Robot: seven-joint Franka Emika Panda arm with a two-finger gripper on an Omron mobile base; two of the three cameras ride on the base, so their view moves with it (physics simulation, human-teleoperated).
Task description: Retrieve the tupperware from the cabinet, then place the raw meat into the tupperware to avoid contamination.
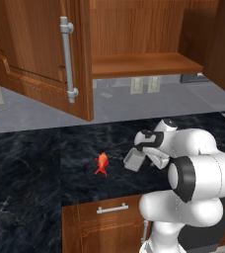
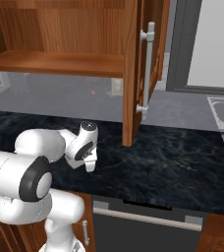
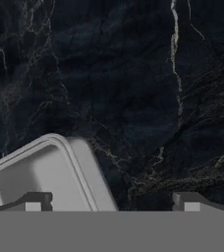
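Two things — tupperware [image 1: 133,160], raw meat [image 1: 101,163] — apart

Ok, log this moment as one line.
stage: tupperware on counter | gripper: open, above tupperware | raw meat: on counter, outside tupperware | cabinet: open

arm [image 1: 198,163]: glossy white rounded shells | joints: dark bands (black rings) | fingertips [image 3: 33,202]: small, dark

Black marble countertop [image 1: 30,153] with thin pale veins fills the middle of the frame; on it a bright orange-red raw meat [image 1: 101,163] left of centre, and a pale grey-white tupperware [image 1: 133,160] beside it. Reddish-brown wooden cabinet [image 1: 40,59] at upper left, with a silver bar handle [image 1: 67,59]
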